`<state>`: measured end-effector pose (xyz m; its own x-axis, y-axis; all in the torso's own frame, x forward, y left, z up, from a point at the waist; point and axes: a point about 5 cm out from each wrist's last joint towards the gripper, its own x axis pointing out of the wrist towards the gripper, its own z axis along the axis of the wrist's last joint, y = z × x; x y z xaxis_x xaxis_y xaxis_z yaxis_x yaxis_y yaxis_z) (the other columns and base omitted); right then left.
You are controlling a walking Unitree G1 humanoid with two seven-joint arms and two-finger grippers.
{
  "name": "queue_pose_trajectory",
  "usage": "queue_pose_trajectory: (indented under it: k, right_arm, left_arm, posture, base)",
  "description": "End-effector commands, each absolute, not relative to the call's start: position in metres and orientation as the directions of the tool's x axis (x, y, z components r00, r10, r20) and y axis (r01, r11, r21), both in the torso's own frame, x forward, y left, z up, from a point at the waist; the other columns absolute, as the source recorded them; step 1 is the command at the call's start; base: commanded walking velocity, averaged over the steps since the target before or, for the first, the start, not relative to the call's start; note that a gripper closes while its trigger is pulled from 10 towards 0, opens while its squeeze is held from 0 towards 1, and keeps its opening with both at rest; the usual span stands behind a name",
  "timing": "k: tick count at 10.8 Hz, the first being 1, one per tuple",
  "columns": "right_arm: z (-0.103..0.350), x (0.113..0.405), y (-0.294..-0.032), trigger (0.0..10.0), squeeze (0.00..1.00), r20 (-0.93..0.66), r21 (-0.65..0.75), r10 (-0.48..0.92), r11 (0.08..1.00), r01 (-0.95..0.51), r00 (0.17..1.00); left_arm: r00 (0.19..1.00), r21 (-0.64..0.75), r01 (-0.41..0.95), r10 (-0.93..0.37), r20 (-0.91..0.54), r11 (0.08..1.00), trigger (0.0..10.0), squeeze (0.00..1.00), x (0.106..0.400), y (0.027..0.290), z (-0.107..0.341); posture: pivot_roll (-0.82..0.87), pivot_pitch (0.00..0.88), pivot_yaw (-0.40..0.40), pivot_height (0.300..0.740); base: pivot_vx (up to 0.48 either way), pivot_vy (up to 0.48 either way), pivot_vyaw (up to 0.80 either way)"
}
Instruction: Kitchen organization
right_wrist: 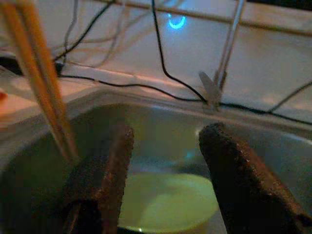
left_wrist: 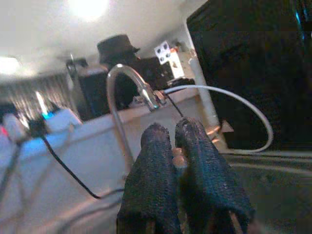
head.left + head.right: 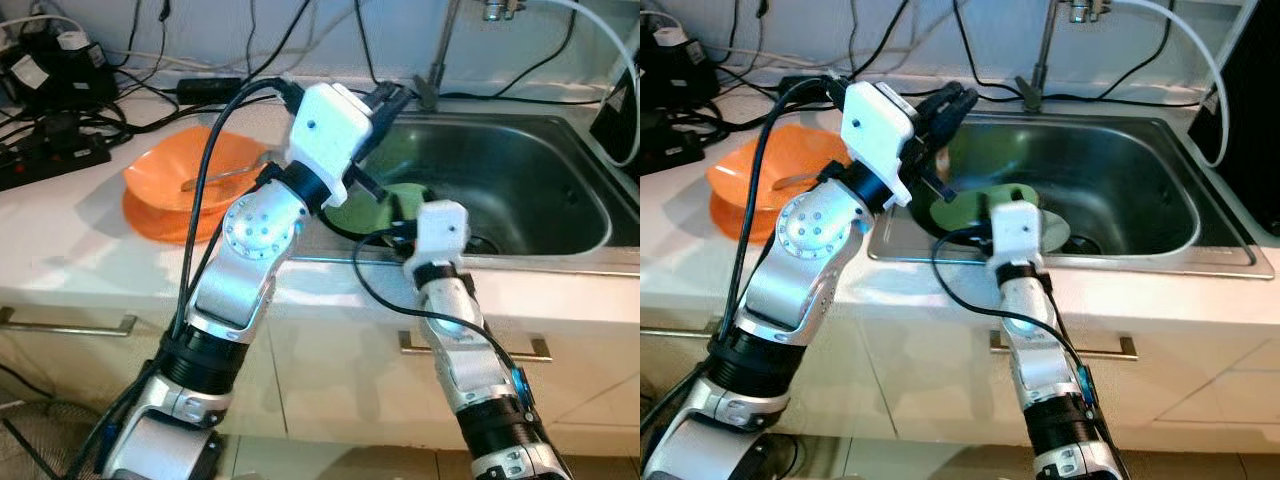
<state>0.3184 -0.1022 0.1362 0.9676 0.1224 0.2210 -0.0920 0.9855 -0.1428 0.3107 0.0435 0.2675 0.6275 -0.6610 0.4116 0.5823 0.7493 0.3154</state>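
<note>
STEP: clearing sink | right gripper [image 1: 163,161]: fingers apart, poised above green plate [image 1: 165,202] in sink [image 3: 560,135] | left gripper [image 2: 183,151]: closed on chopsticks [image 1: 41,83] | NEXT: likely lower, straddle plate rim.

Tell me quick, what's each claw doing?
Left claw: closed above the sink, seemingly pinching something small.
Right claw: open, empty, over the green plate.

A pale green plate [image 3: 1015,200] lies in the steel sink [image 3: 1120,170], near its front-left corner, partly hidden by the arms. An orange bowl [image 3: 170,175] sits on the surface left of the sink, stacked on what looks like a second orange dish, with a metal spoon [image 3: 225,175] resting inside.
</note>
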Motion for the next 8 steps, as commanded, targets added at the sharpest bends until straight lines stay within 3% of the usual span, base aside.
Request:
queue_pose_trajectory:
  k: [1,2,3,6,8]
  right_arm:
    - [0.154,0.321,-0.097,10.0,1.0,0.286,-0.168,0.16,0.979,-0.115,0.945]
    - [0.158,0.322,-0.094,10.0,0.44,0.293,-0.18,0.182,0.975,-0.133,0.939]
    - [0.161,0.322,-0.088,10.0,0.0,0.296,-0.185,0.22,0.968,-0.17,0.93]
    - [0.165,0.32,-0.083,10.0,0.0,0.303,-0.178,0.255,0.962,-0.209,0.918]
    - [0.165,0.322,-0.091,10.0,0.0,0.294,-0.195,0.235,0.964,-0.182,0.926]
  left_arm:
    - [0.63,0.26,0.61,-0.657,0.413,0.748,10.0,0.0,0.31,0.047,0.269]
    - [0.636,0.234,0.623,-0.657,0.405,0.746,10.0,0.0,0.31,0.049,0.268]
    - [0.64,0.196,0.641,-0.658,0.396,0.742,10.0,0.0,0.31,0.05,0.267]
    - [0.638,0.175,0.663,-0.671,0.377,0.728,10.0,0.0,0.309,0.05,0.265]
    - [0.64,0.237,0.652,-0.69,0.338,0.72,10.0,0.0,0.308,0.05,0.261]
  posture:
    - [-0.06,0.0,0.013,0.74]
    - [-0.06,0.0,0.013,0.74]
    - [-0.06,0.0,0.013,0.74]
    - [-0.06,0.0,0.016,0.74]
    - [-0.07,0.0,0.018,0.74]
  base:
    - [0.0,0.0,0.0]
    - [0.0,0.0,0.0]
    - [0.0,0.0,0.0]
    - [0.0,0.0,0.0]
    - [0.0,0.0,0.0]
